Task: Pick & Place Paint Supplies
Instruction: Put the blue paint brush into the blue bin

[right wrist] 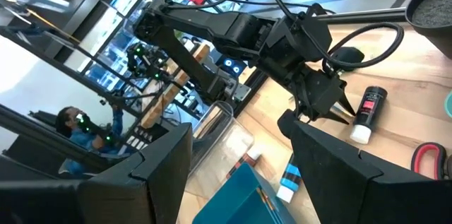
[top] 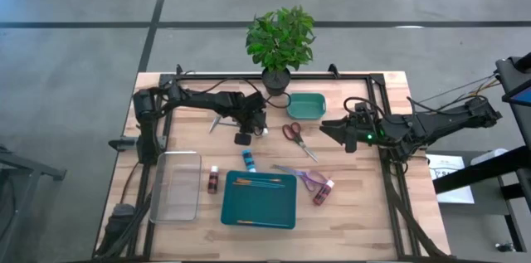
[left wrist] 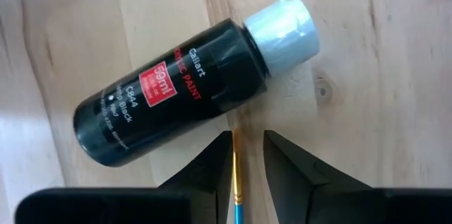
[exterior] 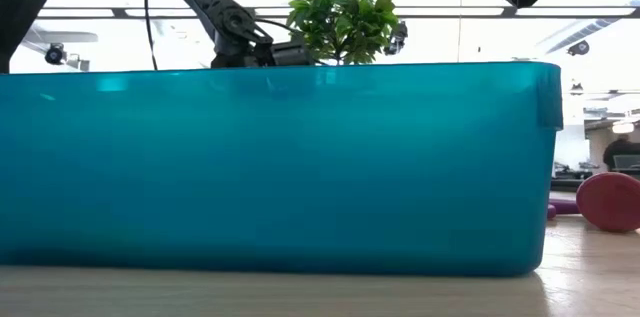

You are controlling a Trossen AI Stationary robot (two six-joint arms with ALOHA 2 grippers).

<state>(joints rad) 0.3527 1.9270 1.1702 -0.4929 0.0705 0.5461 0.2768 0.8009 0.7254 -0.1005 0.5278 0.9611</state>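
A black paint bottle with a white cap lies on its side on the wooden table, also seen in the right wrist view. My left gripper points steeply down just beside it, at the table's far middle. Its fingers are a narrow gap apart, with a thin orange-and-blue brush running between them. My right gripper hangs open and raised at the right, holding nothing. A blue bottle, a dark red bottle and another bottle lie on the table. My left gripper has one finger on each side of the brush's shaft, coming from above with the brush running along the gap. The gap is wider than the brush. The brush sits close to one finger; I cannot tell whether they touch.
A teal tray with brushes in it stands at the near middle and fills the low view. A clear container is to its left. Red scissors, purple scissors, a small teal bowl and a potted plant are also here.
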